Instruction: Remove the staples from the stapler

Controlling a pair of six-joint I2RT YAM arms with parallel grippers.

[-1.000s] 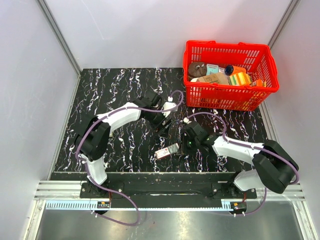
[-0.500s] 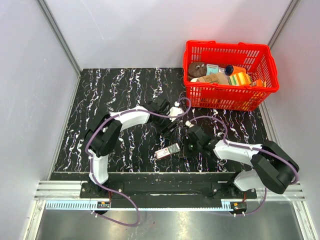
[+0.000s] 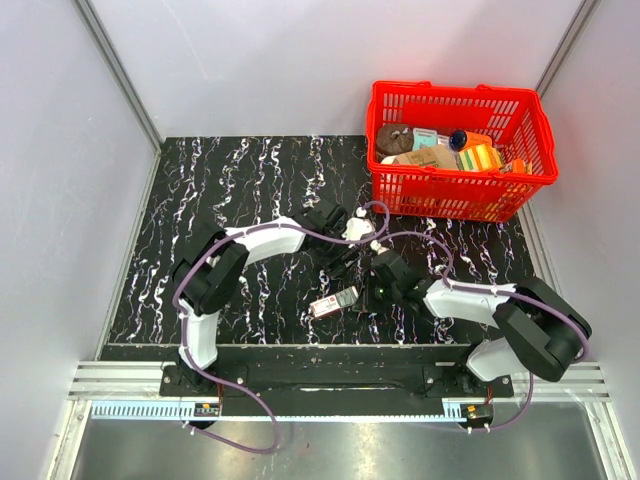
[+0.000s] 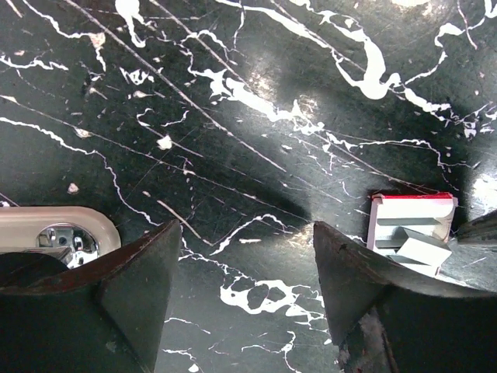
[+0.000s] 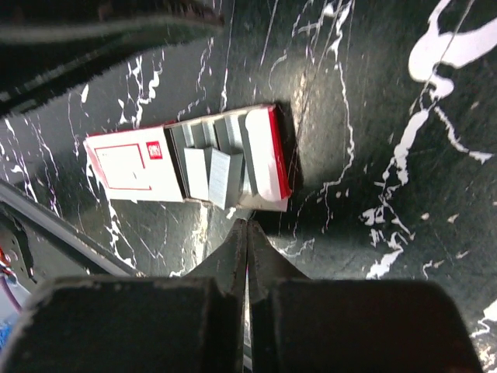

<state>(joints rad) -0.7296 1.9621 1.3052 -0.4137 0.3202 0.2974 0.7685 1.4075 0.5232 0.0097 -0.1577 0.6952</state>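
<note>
The left hand (image 4: 247,233) stands wide above the black marbled bench (image 3: 230,180), with the pale tip of the slim black-and-silver stapler (image 4: 70,233) just beside one finger, probably to brace it. The right hand (image 5: 247,233) is pinched closed beside the red-and-white staple box (image 5: 186,163); any contents are indiscernible.

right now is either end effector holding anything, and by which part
Nothing seems held. The left end effector is open beside the stapler; the right end effector is shut, empty, tips by the staple box.

The left pincer (image 4: 242,252) hangs spread wide, facing down, while the right pincer (image 5: 247,237) is pressed together.
</note>
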